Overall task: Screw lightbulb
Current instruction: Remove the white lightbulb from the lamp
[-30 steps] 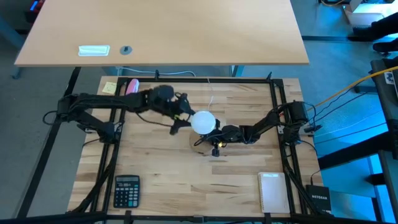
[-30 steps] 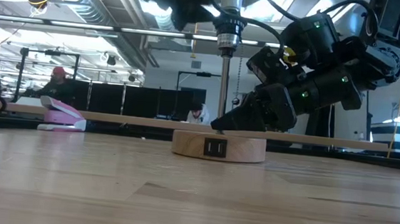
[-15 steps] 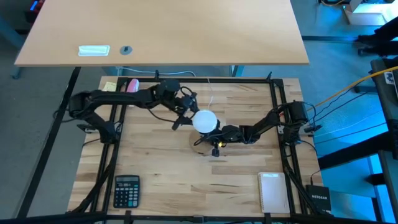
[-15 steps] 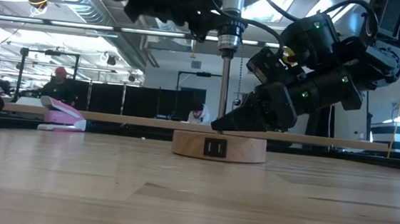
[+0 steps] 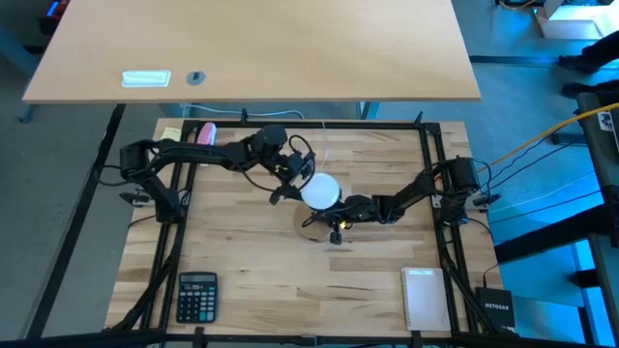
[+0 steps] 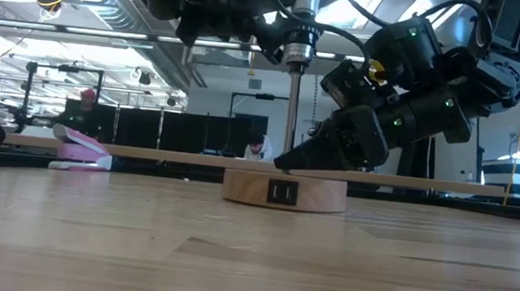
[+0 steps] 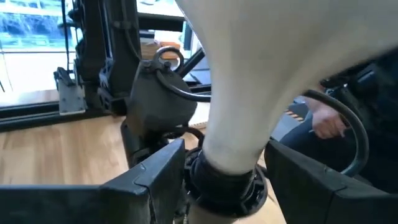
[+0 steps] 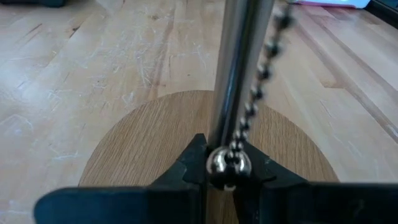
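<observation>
**Bulb up on the lamp, one arm at each end**

The bulb (image 5: 320,189) sits at the top of a small lamp near the middle of the table (image 5: 251,280). Its long axis runs straight up and down: white globe on top, neck pointing down into a dark socket (image 7: 224,186).

I count one bulb, one round wooden base (image 6: 283,190), one thin metal post (image 6: 292,120) rising from it, and one bead chain (image 8: 264,81) hanging beside the post. Off to the sides lie one calculator (image 5: 196,295), one notepad (image 5: 425,298) and one pink object (image 5: 204,133) at the far left edge.

The left arm reaches in from the left, bent at the elbow. The left gripper (image 7: 224,165) stands wide, its two fingers (image 7: 158,171) flanking the bulb's neck; I cannot tell whether they touch it.

The right arm stretches low from the right, slanting down toward the base. The right gripper (image 8: 225,168) is pinched tight at the foot of the post, the chain's end ball right at its tips.
</observation>
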{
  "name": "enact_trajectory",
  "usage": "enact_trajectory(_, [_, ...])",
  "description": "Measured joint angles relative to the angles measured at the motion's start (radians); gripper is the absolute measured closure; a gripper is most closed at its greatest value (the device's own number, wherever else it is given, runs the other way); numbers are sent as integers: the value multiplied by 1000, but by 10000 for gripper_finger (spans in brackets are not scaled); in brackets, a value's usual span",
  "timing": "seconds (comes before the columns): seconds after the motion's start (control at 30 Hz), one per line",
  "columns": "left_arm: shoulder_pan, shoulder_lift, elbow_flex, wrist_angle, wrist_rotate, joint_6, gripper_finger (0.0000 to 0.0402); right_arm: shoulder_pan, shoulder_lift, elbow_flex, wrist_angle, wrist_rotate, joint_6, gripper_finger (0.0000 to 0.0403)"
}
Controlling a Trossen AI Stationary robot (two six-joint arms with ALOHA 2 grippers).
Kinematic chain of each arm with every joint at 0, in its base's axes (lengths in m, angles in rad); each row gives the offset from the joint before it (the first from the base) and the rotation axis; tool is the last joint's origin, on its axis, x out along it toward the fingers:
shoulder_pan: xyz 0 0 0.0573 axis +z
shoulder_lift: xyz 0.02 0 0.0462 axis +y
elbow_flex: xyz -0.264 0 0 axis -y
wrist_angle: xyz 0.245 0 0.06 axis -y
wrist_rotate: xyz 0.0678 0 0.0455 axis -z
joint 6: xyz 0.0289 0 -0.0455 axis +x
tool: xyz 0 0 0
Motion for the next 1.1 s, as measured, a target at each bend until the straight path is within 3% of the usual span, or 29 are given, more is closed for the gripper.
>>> enact_trajectory(0.23, [0,-7,6,15,-3,-44,190,0,0,0,0,0,1,359])
enact_trajectory(0.63, [-41,-7,11,54,-48,-19,141,0,0,0,0,0,-1,359])
enact_trajectory(0.77, [-45,-7,11,55,-63,-20,169,0,0,0,0,0,-2,359])
enact_trajectory(0.97, [-72,-7,11,58,-159,-4,264,0,0,-1,1,0,0,359])
enact_trajectory(1.1, [-102,-8,11,59,-250,-27,266,0,0,-1,1,1,-3,359])
